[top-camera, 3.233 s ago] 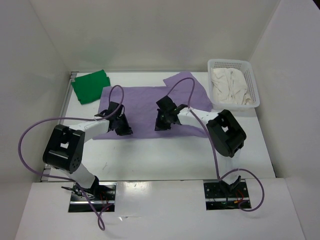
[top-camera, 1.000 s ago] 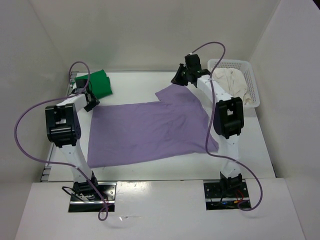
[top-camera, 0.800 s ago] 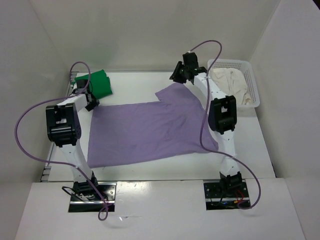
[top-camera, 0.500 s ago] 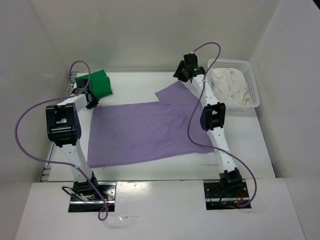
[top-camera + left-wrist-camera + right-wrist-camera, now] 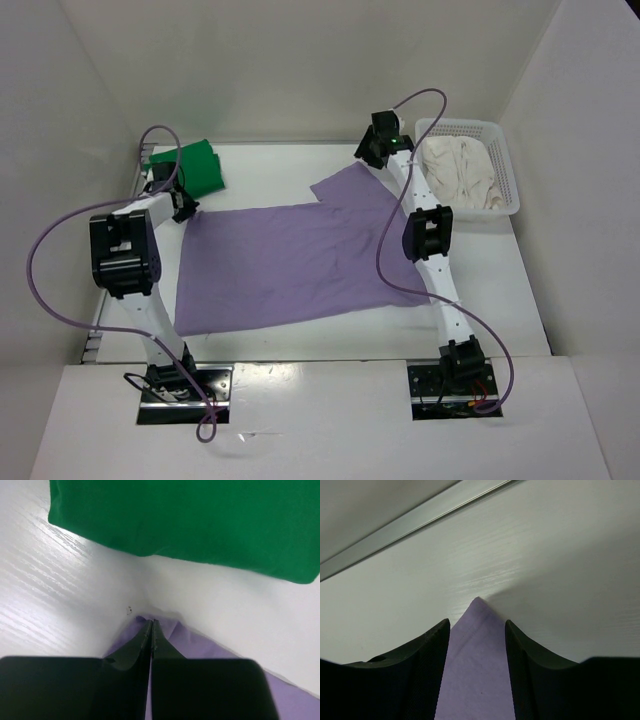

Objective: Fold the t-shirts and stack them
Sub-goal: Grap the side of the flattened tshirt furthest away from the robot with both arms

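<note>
The lavender-purple t-shirt (image 5: pixel 290 260) lies spread flat across the middle of the table. My left gripper (image 5: pixel 183 205) pinches its far left corner (image 5: pixel 192 642), jaws shut at the tips (image 5: pixel 151 623). The bright green t-shirt (image 5: pixel 195 165) lies folded just beyond that corner (image 5: pixel 200 520). My right gripper (image 5: pixel 372 150) stands open over the shirt's far right corner; the pointed purple cloth (image 5: pixel 479 655) lies loose between the two fingers (image 5: pixel 432 647), touching neither. The cream-white t-shirt (image 5: pixel 455 175) sits bunched in the basket.
A white perforated basket (image 5: pixel 508 170) stands at the back right, close beside my right arm. A metal strip (image 5: pixel 410 520) runs along the table's far edge ahead of the right gripper. White walls enclose the table on three sides.
My right gripper has opened over the purple corner, drifting slightly right. My left gripper has closed on the far left corner. Before that, the shirt was drawn out flat.
</note>
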You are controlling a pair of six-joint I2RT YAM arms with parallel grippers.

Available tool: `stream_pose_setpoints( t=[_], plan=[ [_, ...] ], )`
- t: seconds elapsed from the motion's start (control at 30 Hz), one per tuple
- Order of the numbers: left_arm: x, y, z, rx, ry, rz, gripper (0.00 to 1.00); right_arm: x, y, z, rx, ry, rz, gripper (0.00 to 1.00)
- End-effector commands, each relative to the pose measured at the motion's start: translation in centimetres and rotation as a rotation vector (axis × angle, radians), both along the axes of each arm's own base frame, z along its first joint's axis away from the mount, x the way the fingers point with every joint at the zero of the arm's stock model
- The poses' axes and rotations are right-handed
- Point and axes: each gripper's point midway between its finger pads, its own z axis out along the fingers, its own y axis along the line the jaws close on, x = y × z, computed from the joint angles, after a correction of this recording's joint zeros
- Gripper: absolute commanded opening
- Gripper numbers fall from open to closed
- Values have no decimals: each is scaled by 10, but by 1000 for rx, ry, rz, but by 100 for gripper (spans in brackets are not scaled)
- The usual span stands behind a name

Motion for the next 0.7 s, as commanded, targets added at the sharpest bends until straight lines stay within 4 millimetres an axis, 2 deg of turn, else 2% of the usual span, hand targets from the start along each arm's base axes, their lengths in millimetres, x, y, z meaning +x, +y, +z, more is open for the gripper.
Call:
stream_pose_setpoints(
  t=[0.0,0.13,0.17,0.23,0.37,0.4,0.43,0.5,0.53,0.6,0.67],
  plan=[
    [9,2,35,2,-115,8,0,3,1,-9,-3,-5,-1,54],
    [8,-1,47,-7,-139,8,0,-4,18,-31,15,34,32,54],
    [8,-1,51,-5,-148,8,0,-4,18,-31,15,34,32,54],
    [8,0,55,-3,-157,8,0,-8,24,-44,17,54,34,54],
    [5,-1,64,-1,-168,8,0,-9,33,-47,32,56,46,53],
    [5,-3,64,-8,-169,1,0,-9,35,-42,43,48,55,42],
    [3,-4,60,-17,-162,9,0,-9,35,-42,43,48,55,36],
    [3,-4,65,-15,-173,9,0,-5,38,-35,67,30,50,25],
    [0,-9,65,-16,-170,0,0,-2,41,-27,79,8,59,16],
    [1,-9,70,-14,-181,0,0,2,45,-11,118,-20,48,8],
    [-5,-10,67,-16,-171,0,0,3,48,2,136,-41,50,0]
  ],
)
